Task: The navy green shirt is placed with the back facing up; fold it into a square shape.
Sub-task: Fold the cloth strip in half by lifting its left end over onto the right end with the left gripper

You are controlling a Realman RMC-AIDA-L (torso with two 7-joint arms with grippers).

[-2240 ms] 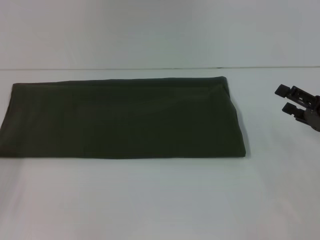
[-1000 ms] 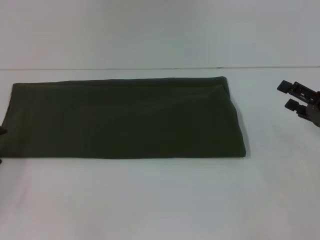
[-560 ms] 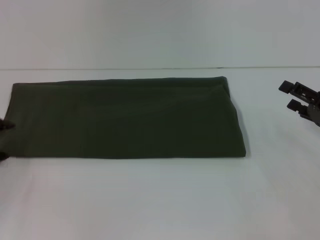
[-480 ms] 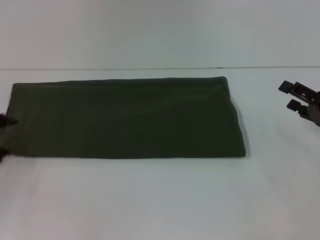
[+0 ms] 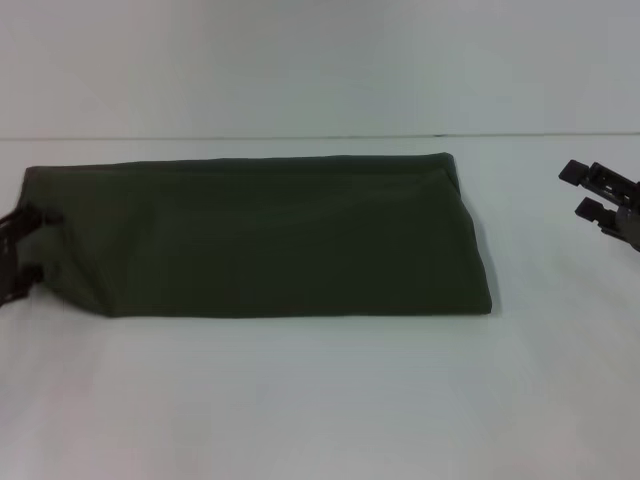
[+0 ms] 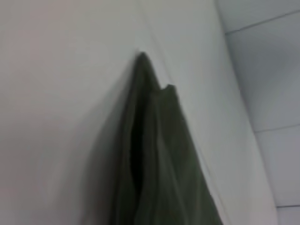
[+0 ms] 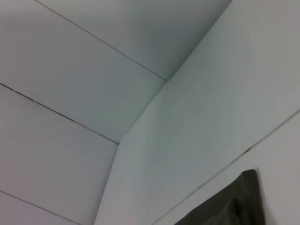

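The navy green shirt lies on the white table as a long dark olive band, plain side up. Its left end is bunched and drawn in, and the near left corner is off its old spot. My left gripper sits at that left end, its two fingers apart with the shirt's edge between them. In the left wrist view the shirt rises as a gathered ridge of cloth. My right gripper hovers open to the right of the shirt, apart from it. A corner of the shirt shows in the right wrist view.
The table's far edge meets a plain white wall just behind the shirt. Bare white tabletop lies in front of the shirt and between its right end and my right gripper.
My left gripper came in from the left edge of the view and reached the shirt's left end. That end has bunched and its near corner has shifted right. The right gripper barely moved.
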